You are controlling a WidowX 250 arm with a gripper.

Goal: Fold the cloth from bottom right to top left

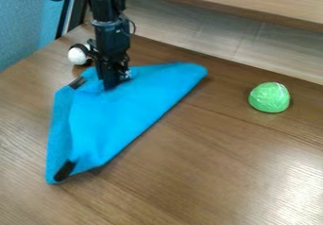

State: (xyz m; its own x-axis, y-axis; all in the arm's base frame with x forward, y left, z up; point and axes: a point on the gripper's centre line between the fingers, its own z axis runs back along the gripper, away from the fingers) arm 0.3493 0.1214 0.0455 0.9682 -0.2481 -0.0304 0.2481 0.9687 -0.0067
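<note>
Okay, camera view: gripper (112, 83) hangs at the far left part of the blue cloth (116, 120), tip right at the fabric. Can't tell whether it's wide, narrow or pinching a layer.

Key relation: most of the cloth lies on the near side of the gripper, with one wing running off to the right. Long axis goes diagonally, near left corner to far right corner, along the long straight edge. Gripper sits across from that edge, just right of the far dark tab (77, 82); the near dark tab (64, 170) is well apart, down at the near left corner.

Cloth lies on the wooden table (208, 172), roughly a triangle, so I'd call the fold close to done. Next, my guess: let go if it has fabric, then straight up, no sideways drift. Risk is the top layer lifting along and opening the fold.
</note>
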